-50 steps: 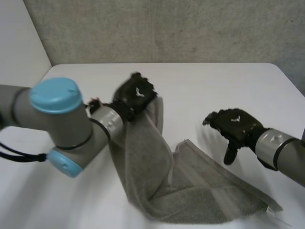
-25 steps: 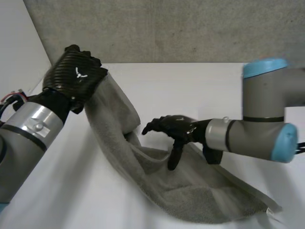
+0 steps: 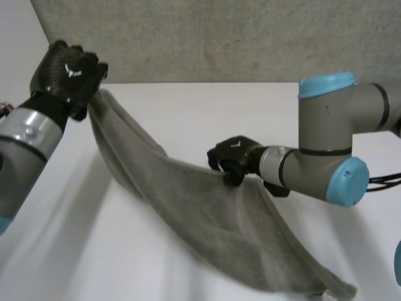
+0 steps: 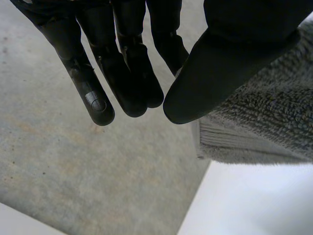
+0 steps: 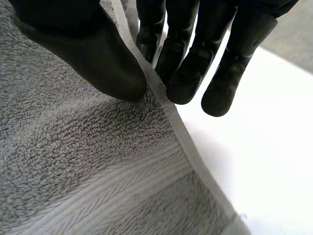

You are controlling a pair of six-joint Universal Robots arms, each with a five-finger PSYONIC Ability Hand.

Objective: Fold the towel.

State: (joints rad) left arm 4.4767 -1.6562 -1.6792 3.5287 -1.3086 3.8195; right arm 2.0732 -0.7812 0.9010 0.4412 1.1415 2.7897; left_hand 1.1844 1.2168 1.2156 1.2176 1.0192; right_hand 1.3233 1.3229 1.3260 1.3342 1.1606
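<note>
The grey towel [image 3: 207,213] hangs stretched in a slant from the far left down to the table's near right. My left hand [image 3: 66,72] is raised at the far left, shut on the towel's upper corner. In the left wrist view, the thumb [image 4: 215,68] presses towards the fingers [image 4: 122,63] with the towel [image 4: 264,127] coming out beside it. My right hand [image 3: 233,153] pinches the towel's upper edge near its middle. In the right wrist view, the thumb [image 5: 83,54] lies on the towel [image 5: 73,161] and the fingers [image 5: 186,54] sit behind the hem.
The white table [image 3: 207,113] runs back to a grey wall [image 3: 219,37]. My right arm's elbow [image 3: 326,150] with its blue caps hangs over the table's right side. The towel's low corner [image 3: 338,291] rests at the near right.
My left hand rose up and to the left with the towel's corner. My right hand moved in onto the towel's upper edge and closed on it. The towel is now stretched between both hands.
</note>
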